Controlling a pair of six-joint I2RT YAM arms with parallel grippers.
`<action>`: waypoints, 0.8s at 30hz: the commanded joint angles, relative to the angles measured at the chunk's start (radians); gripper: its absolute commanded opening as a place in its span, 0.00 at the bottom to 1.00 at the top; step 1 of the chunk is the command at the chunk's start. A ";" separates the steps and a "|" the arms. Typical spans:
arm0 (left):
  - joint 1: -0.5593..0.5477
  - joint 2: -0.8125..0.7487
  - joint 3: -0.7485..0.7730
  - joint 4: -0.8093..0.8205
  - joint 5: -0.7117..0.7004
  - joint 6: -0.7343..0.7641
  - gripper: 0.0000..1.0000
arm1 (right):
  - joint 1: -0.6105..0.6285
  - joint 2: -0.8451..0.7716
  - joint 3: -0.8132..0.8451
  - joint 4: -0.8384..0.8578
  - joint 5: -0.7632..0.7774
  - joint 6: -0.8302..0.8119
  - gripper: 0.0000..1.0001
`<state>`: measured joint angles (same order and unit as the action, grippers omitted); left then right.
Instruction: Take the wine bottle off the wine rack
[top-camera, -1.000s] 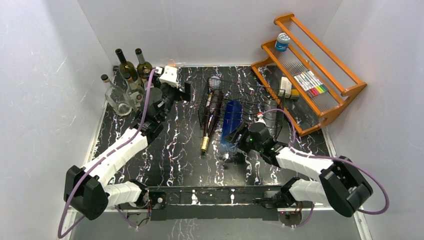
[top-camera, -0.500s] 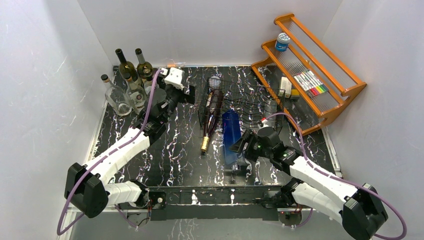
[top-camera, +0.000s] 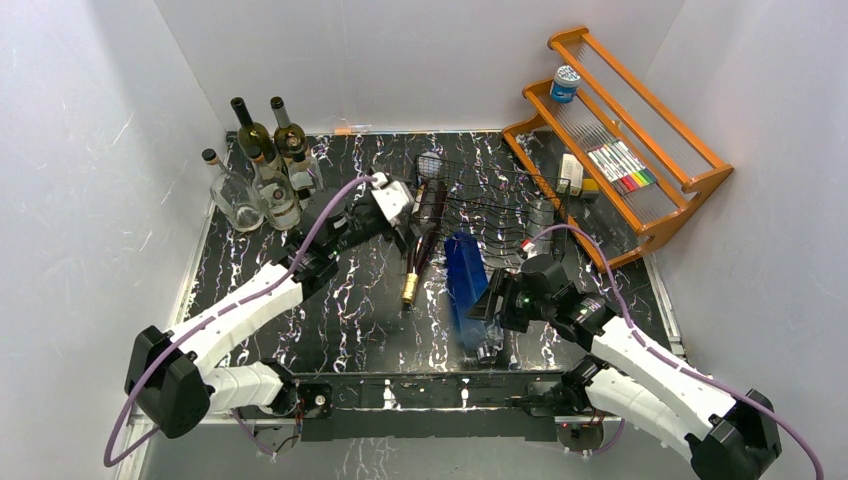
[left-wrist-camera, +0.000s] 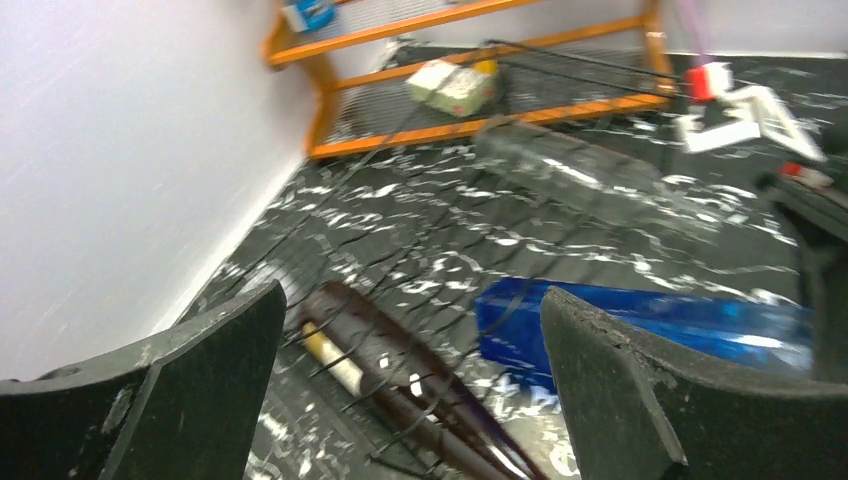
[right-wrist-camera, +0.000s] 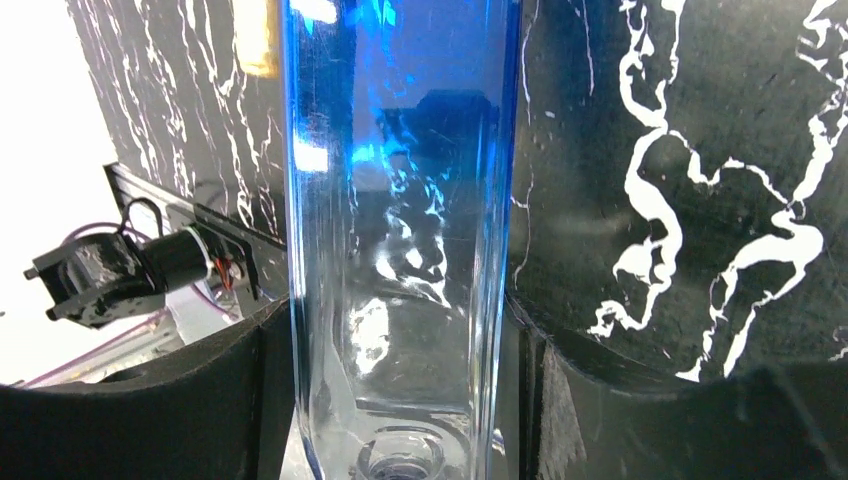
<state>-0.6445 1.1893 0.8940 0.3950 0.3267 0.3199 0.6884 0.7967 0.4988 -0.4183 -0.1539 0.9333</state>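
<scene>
Right now:
- The right pincer is clamped on the flat sides of the translucent blue square-sided glass bottle. In the wrist view, both fingers press against the glass toward the neck end.
- The blue bottle lies lengthwise with its neck toward the arm bases and its far end at the front of the low black wire rack. I can't tell whether the base has cleared the last wire. My judgement is that it is mid-pull and not yet fully off.
- The left pincer is wide open and holds nothing. It hovers well above the dark brown glass bottle with a gold foil neck, which lies in the rack's left cradle beside the blue one.
- Risk: the glass is slick and the grip sits off-centre, so the heavy base end could sag or swivel between the fingers and drop onto the black white-veined marble tabletop.
- Risk: if the base catches a front wire, pulling on would drag the whole rack and jostle the dark bottle along with the clear glass bottle lying further along.
- Risk: the left pincer is well above the dark bottle, but a deep dip could bump it or snag a wire.
- Risk: the blue bottle's neck is near the front edge, so a long pull could knock it against the arm mounts.
</scene>
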 joint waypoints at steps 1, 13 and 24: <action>-0.085 -0.034 0.008 -0.072 0.200 0.104 0.98 | -0.010 -0.043 0.047 -0.228 -0.001 0.006 0.33; -0.479 -0.131 -0.129 -0.204 0.030 0.151 0.98 | -0.010 -0.042 0.133 -0.343 -0.040 -0.114 0.30; -0.641 0.031 -0.121 -0.186 -0.100 0.434 0.98 | -0.010 -0.039 0.189 -0.394 -0.055 -0.152 0.29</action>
<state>-1.2697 1.1767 0.7639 0.1707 0.2710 0.6403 0.6865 0.7696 0.6106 -0.7868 -0.2081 0.7780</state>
